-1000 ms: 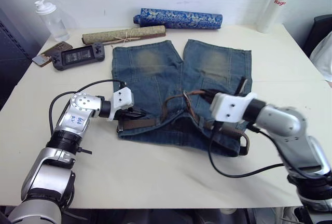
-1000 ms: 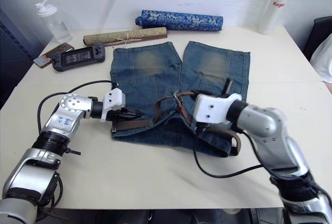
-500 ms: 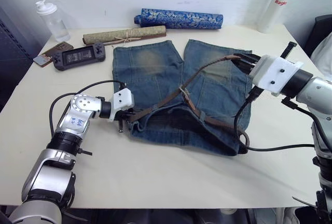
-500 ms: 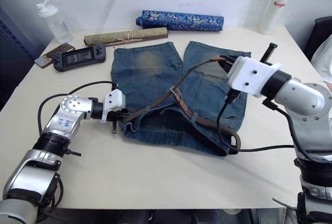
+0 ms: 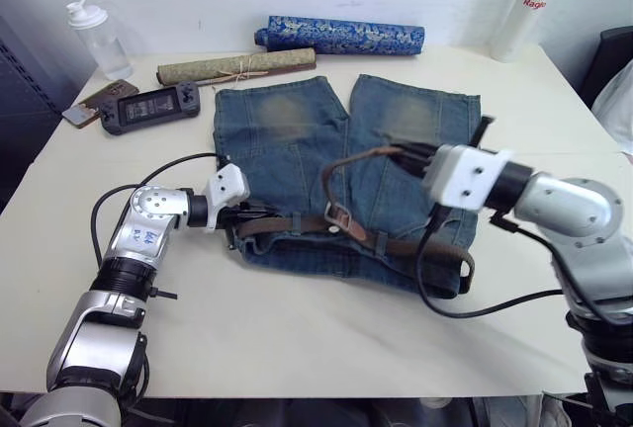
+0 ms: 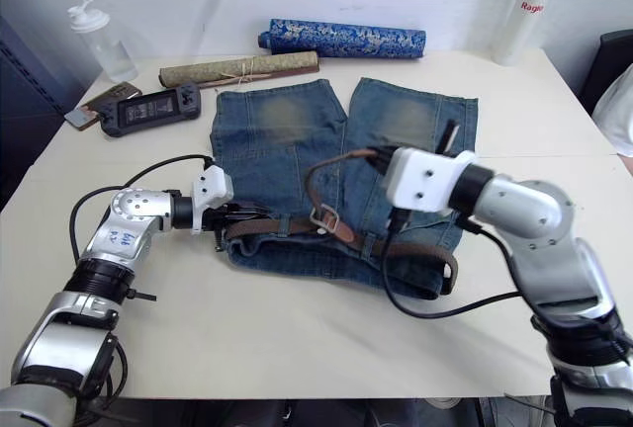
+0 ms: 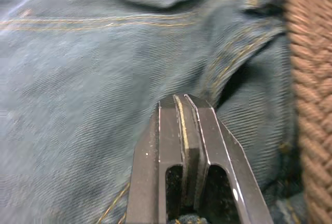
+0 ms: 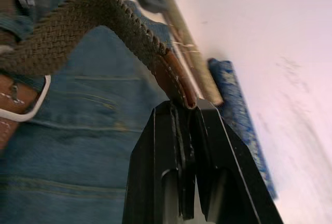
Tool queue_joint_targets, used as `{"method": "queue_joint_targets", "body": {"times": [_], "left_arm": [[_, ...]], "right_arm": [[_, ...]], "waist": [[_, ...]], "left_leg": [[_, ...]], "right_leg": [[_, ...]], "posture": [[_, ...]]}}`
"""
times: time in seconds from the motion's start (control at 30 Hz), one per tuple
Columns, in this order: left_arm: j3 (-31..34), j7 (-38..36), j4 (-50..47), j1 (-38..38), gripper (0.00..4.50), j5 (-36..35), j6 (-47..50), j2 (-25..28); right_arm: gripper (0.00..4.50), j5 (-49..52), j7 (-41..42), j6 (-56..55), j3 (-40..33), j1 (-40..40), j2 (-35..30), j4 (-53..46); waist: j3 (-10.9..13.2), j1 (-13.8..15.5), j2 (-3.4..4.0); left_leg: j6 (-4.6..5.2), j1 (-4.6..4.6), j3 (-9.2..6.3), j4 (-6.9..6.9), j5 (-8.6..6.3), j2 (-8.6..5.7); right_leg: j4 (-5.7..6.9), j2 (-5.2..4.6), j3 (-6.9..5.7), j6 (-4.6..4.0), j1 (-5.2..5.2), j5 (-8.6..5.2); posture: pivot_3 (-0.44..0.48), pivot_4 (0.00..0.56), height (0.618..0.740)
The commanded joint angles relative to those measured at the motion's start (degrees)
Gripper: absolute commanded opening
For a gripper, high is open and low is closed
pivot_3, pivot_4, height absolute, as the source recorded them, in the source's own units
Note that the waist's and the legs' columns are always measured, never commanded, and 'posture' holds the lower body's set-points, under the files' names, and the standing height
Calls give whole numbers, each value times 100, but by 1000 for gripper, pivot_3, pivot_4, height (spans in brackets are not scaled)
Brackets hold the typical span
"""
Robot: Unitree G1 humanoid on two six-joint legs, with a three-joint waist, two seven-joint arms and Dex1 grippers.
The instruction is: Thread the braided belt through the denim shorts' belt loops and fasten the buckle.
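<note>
**Belt held by its leather tip while the waistband is pinched**

The denim shorts (image 5: 346,160) lie flat on the table (image 5: 297,348), with the waistband toward the robot and the two legs pointing to the wall. The braided belt (image 5: 415,246) runs along the waistband, and near the middle the buckle (image 5: 339,217) rests on the denim. From there the strap rises in a loop above the shorts to the right gripper (image 8: 182,111). Its fingers are closed together on the tan leather tip (image 8: 174,76) of the belt and hold it up over the right leg of the shorts. The left gripper (image 7: 182,107) is at the left end of the waistband; its two fingers are pressed together on a fold of denim, just beside the braided strap. Behind the shorts are a blue patterned roll (image 5: 339,36) and a tan roll (image 5: 235,66), and to the left a black handheld device (image 5: 150,108).
</note>
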Motion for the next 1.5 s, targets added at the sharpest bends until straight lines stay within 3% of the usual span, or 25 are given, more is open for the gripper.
{"method": "queue_joint_targets", "body": {"times": [0.03,0.17,0.27,0.37,0.43,0.53,0.67,0.8,0.97,1.23,1.33,1.5], "left_arm": [[412,112,-571,144,62,-279,425,122],[1050,380,-1757,285,62,-937,1435,217],[1372,570,-2538,465,917,-1399,2138,230],[1520,692,-3342,710,2425,-1736,2648,268],[1561,869,-3805,809,2843,-1908,2958,255],[1402,1146,-4470,952,3998,-1942,3173,162],[898,1773,-5167,1103,3998,-1518,3102,-159],[693,2225,-5272,1165,3998,-1124,2918,-339],[303,2446,-4994,1046,3998,-593,2724,-379],[84,2523,-4707,918,3998,-428,2549,-764],[85,2591,-4655,892,3194,-416,2531,-917],[126,2536,-4663,933,878,-395,2371,-953]], "right_arm": [[0,-135,-18,8,89,-107,38,-155],[0,-281,-34,-28,301,-224,155,-11],[0,-340,-15,-56,385,-254,216,37],[0,-389,13,-93,462,-287,250,84],[0,-433,43,-148,525,-317,257,129],[0,-493,46,-204,600,-377,276,173],[0,-578,47,-243,676,-470,368,216],[0,-626,52,-254,707,-499,412,223],[0,-644,46,-281,719,-509,446,215],[0,-666,37,-244,700,-482,509,132],[0,-670,27,-216,676,-458,514,106],[0,-652,14,-114,630,-416,517,44]], "waist": [[6,5,-6],[25,2,-28],[27,7,-25],[28,3,-22],[28,1,-23],[29,11,-23],[29,25,-24],[30,3,-24],[30,29,-24],[30,9,-25],[31,21,-25],[31,14,-25]], "left_leg": [[0,-2,-2,0,0,-1],[-3,-10,-17,0,2,-1],[-4,-11,-26,0,2,-1],[-4,-10,-28,0,2,-1],[-6,-10,-25,1,3,-2],[-9,-11,-20,0,5,-1],[-10,-11,-11,1,5,-2],[-10,-11,-1,1,6,-2],[-10,-11,0,1,6,-2],[-10,-12,-1,2,6,-3],[-10,-12,-2,2,6,-3],[-11,-12,-2,3,6,-4]], "right_leg": [[-3,0,0,0,0,0],[-3,1,-3,0,-5,0],[-5,2,-3,0,-5,0],[-7,1,2,0,-4,0],[-7,1,0,0,-4,0],[-6,2,0,0,-5,0],[-8,1,-1,0,0,0],[-7,1,1,0,-3,0],[-7,0,1,-1,-3,0],[-6,1,0,0,-4,0],[-6,0,0,0,-4,0],[-6,0,0,0,-4,0]], "posture": [[0,150,637],[0,150,637],[0,150,637],[0,150,637],[0,150,637],[0,150,637],[0,150,637],[0,150,637],[0,150,637],[0,150,637],[0,150,637],[0,150,637]]}}
